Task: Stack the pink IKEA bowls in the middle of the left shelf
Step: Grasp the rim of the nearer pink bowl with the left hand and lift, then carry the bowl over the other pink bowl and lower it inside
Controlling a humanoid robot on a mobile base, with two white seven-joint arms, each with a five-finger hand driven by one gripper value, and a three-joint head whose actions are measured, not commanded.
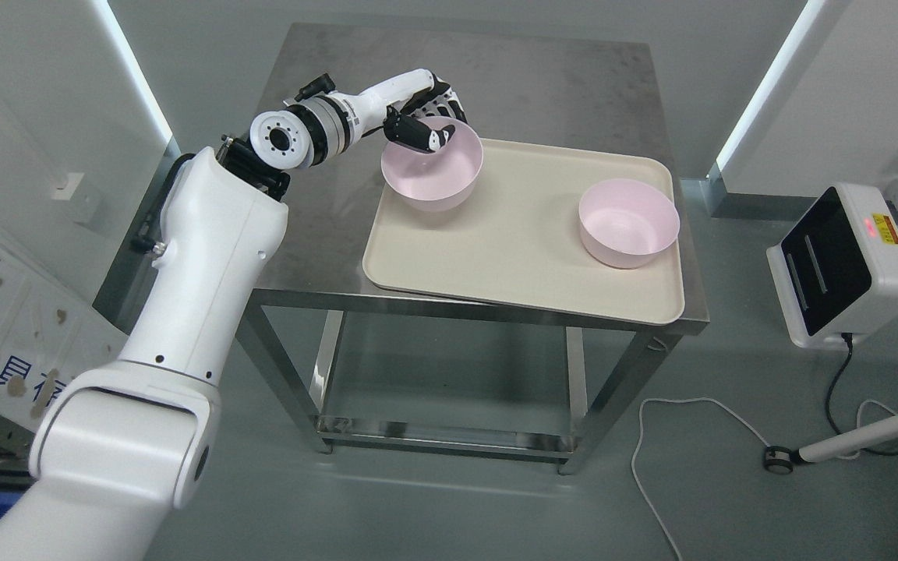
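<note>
Left hand (426, 125) of mine pinches the near pink bowl (433, 167) at its rim; light, stiff, probably slippery plastic.

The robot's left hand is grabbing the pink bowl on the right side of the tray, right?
Not quite. The head view shows the left hand gripping the round pink plastic bowl on the left side of the flat beige tray. The right-side pink bowl sits untouched.

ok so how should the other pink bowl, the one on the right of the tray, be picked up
Take the right pink bowl by its rim, coming from above. It sits upright and open on the beige tray, so a thumb can probably hook inside the wall with fingers outside.
</note>
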